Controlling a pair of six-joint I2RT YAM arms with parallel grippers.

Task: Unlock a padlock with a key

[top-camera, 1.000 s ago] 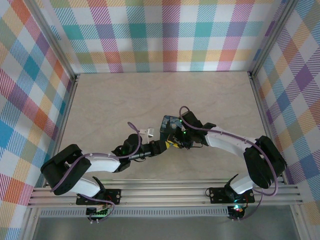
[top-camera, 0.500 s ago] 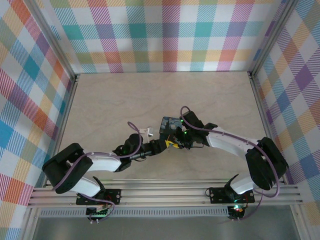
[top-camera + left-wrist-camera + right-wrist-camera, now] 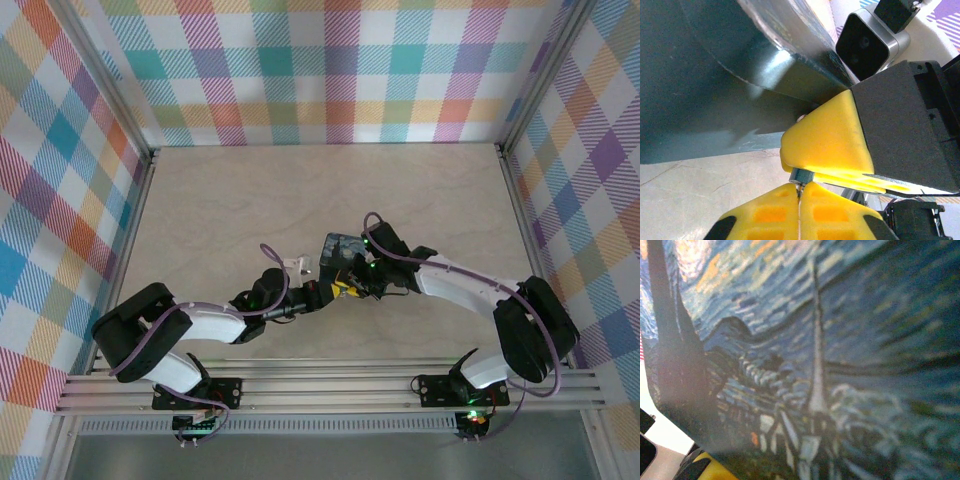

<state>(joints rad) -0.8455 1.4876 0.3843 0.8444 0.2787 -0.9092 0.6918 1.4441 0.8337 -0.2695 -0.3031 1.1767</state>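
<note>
My left tool [image 3: 799,197] is pinched fully shut just beside the padlock [image 3: 815,365], which my right tool [image 3: 352,281] holds clamped.

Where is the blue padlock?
In the top view, the blue padlock is near the table's middle, held by the right end effector, with the left end effector close beside it.

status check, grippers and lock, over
Left gripper shut on small metal key. Right gripper clamped on padlock. Right gripper's yellow finger crowding the key.
</note>
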